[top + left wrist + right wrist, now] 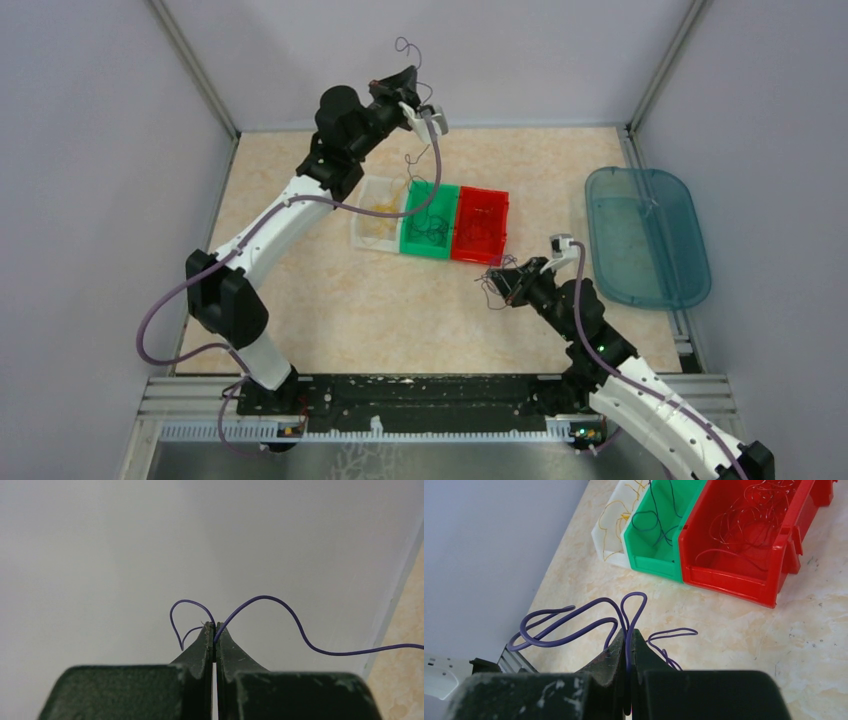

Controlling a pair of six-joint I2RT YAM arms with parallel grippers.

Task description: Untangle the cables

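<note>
Left jaws: pressed together, pinching a thin purple cable (280, 605) right at my tips. I hold them raised well above the far end of the bench (400, 310).
Cable at left jaws: a short end curls off to one side of the tips. The long run arches up on the other side, dips, and leaves the wrist view.
Right jaws: pressed together on a bundle of purple loops (569, 625), held low over the bench near the front of the red bin (734, 580).
Loops at right jaws: several bends stick out past my tips. Cannot tell whether they touch the bench.
Bins: white bin (610, 530), green bin (651, 562) and red bin stand side by side, touching.
Bin contents: yellow cables (616, 517) in white, dark purple cables (649, 517) in green, red cables (744, 520) in red.
Teal tray (650, 235): on the bench's right side, well apart from the bins.
</note>
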